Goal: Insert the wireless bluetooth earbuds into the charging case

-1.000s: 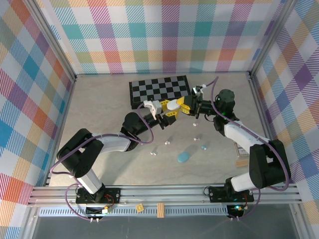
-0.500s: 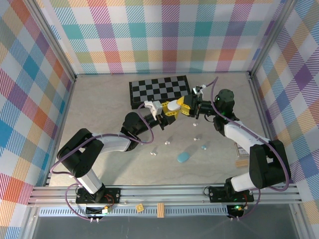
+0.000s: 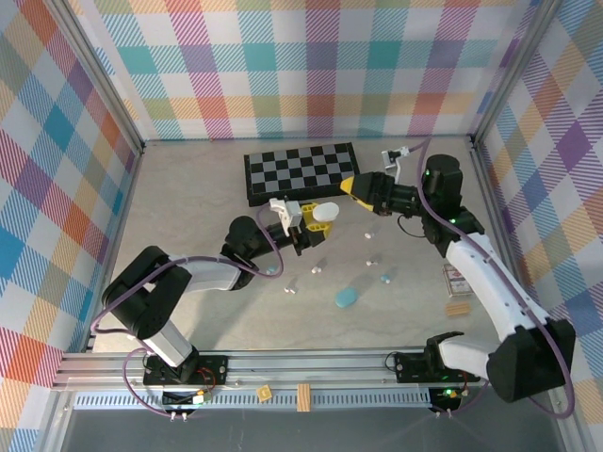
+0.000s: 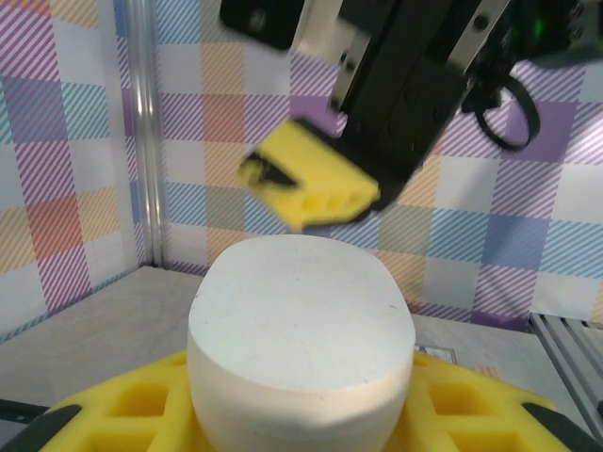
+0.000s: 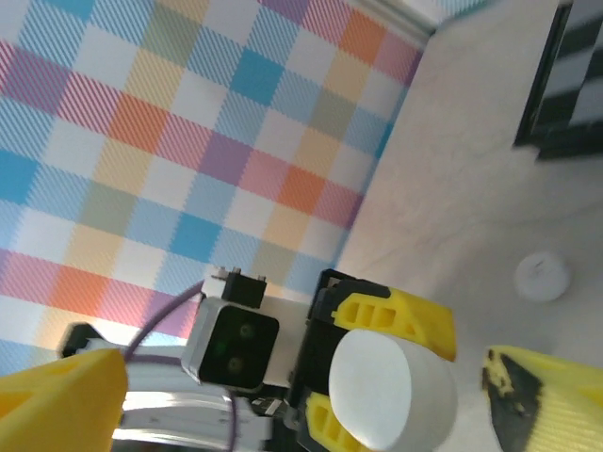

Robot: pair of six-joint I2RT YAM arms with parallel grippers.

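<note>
Case [image 4: 301,325], smooth white rounded pebble (matte finish), pinched in left gripper [image 3: 318,215], right gripper [image 3: 360,188] jaws spread wide.

Light: bright and even, from above; colours clear.
Shadows: soft and faint on the table [image 3: 188,198] beneath the arms.
Left wrist view: white case [image 4: 300,348] fairly sharp; yellow finger [image 4: 306,188] behind it smeared.
Right wrist view: near fingers [image 5: 551,410] soft, wall [image 5: 141,141] hazy.
</note>
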